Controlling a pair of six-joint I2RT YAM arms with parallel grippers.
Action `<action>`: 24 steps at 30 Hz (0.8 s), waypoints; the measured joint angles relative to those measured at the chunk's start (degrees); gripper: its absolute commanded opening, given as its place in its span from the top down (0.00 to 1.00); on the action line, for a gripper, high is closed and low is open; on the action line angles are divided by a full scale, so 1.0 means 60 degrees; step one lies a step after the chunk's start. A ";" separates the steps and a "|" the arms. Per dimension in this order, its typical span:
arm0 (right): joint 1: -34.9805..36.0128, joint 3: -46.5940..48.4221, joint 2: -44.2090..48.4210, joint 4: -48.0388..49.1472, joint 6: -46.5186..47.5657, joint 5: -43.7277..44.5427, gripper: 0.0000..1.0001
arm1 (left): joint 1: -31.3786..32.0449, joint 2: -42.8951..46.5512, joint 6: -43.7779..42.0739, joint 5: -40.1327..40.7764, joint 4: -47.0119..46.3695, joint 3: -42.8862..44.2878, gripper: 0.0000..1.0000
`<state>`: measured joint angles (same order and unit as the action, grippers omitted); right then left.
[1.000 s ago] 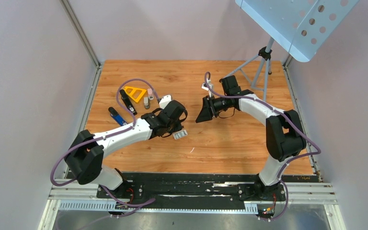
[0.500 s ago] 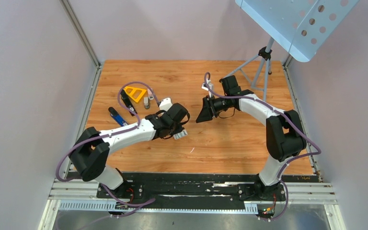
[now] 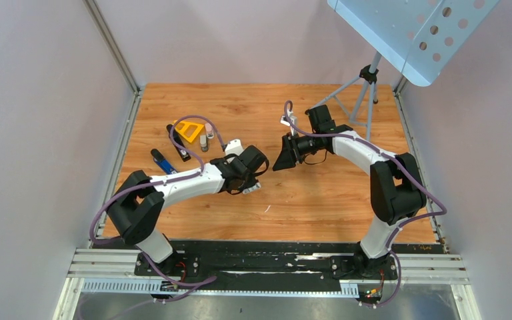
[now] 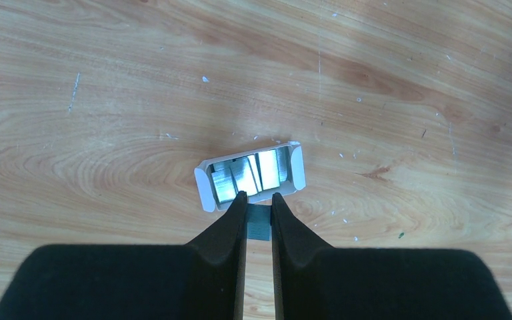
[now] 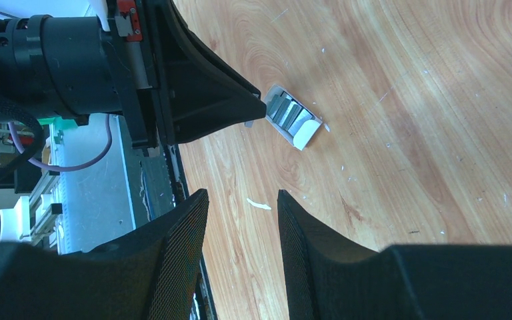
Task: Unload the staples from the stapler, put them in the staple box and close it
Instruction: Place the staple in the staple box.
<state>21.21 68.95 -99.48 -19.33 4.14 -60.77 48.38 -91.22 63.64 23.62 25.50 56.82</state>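
Left wrist view: left end effector (image 4: 259,205) is clamped on the staples (image 4: 259,230), just short of the white tray (image 4: 203,190). Best ease forward over its rim before releasing. The stapler (image 3: 180,145) lies well apart; right end effector (image 5: 241,197) gapes.

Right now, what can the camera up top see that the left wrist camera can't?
Only the top view shows the black stapler, the yellow triangle, the blue tool and the right arm's open jaws. Only the left wrist view shows the staples, a small grey bar pinched between the left jaws, and more shiny bars in the white tray. Both show that tray, partly hidden from above, on the wooden table.
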 measured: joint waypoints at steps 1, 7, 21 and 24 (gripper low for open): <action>0.0000 0.0000 0.0000 -0.0004 0.0004 0.0000 0.53 | 0.0004 -0.0055 0.0004 -0.0004 0.0018 0.0047 0.98; 0.0000 0.0000 0.0000 -0.0004 0.0000 -0.0004 0.53 | 0.0015 -0.0444 0.0007 -0.0007 0.0069 0.0288 0.98; -0.0087 0.0000 0.0000 -0.0004 0.0004 -0.0007 0.53 | 0.0018 -0.0758 0.0259 0.0211 0.0364 0.0459 0.97; -0.0109 0.0000 -0.0004 -0.0004 0.0004 -0.0007 0.53 | 0.0018 -0.0889 0.0273 0.0306 0.0488 0.0565 0.97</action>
<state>20.56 68.95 -99.50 -19.35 4.16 -60.82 48.49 -96.55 65.28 25.45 28.42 60.20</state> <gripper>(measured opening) 0.468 0.154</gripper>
